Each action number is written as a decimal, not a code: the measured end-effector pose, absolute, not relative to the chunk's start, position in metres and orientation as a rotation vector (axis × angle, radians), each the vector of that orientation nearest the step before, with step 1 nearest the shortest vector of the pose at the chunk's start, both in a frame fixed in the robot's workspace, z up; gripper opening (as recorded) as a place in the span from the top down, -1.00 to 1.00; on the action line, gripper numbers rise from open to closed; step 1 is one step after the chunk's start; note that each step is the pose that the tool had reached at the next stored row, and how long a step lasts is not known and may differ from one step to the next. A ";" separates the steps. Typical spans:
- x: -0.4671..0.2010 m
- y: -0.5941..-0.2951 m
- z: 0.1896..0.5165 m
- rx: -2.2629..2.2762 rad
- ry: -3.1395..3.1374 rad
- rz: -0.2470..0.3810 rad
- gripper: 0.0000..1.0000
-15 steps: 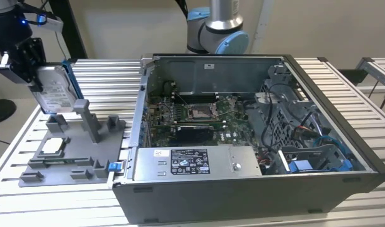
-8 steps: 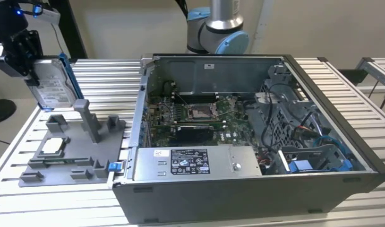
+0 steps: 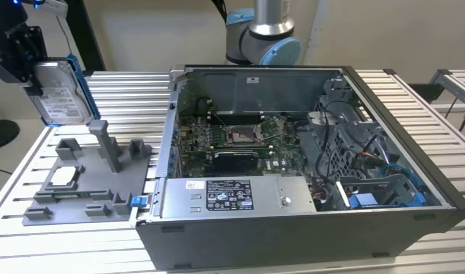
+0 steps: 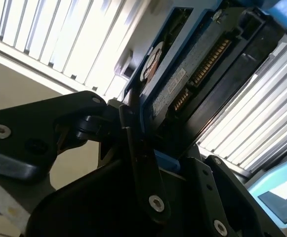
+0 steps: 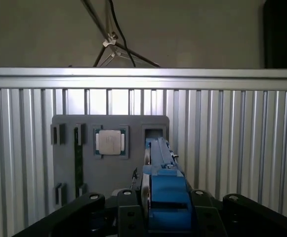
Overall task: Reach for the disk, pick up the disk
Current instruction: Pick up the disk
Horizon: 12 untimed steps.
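Exterior view: jaws clamp the silver-grey, blue-bracketed metal disk [image 3: 61,94] clear of the grey fixture plate [image 3: 88,189] below them; pick-up seems done, needing steady grip.

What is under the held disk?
Under the disk, held by the end effector, sits the grey fixture tray with its chip; the disk covers the part directly beneath.

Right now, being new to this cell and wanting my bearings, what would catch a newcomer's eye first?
The silver-grey metal hard drive with a white label and blue plastic bracket hangs clamped in the black end effector at the exterior view's upper left. Beneath it lies a grey plastic fixture tray carrying a small square white-topped chip; the open grey computer case takes the middle.
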<state>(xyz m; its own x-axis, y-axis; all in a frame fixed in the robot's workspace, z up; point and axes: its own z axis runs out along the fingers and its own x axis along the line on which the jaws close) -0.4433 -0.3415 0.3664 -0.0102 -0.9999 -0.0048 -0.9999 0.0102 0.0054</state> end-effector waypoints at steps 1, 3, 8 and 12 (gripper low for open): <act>-0.443 -0.341 0.368 2.210 -2.233 -0.011 1.00; -0.443 -0.342 0.372 2.210 -2.233 -0.011 1.00; -0.443 -0.342 0.382 2.210 -2.233 -0.011 1.00; -0.443 -0.342 0.389 2.210 -2.233 -0.011 1.00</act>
<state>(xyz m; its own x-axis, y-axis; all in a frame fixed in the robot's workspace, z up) -0.4433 -0.3415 0.3887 -0.0103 -0.9999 -0.0049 -0.9999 0.0102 0.0052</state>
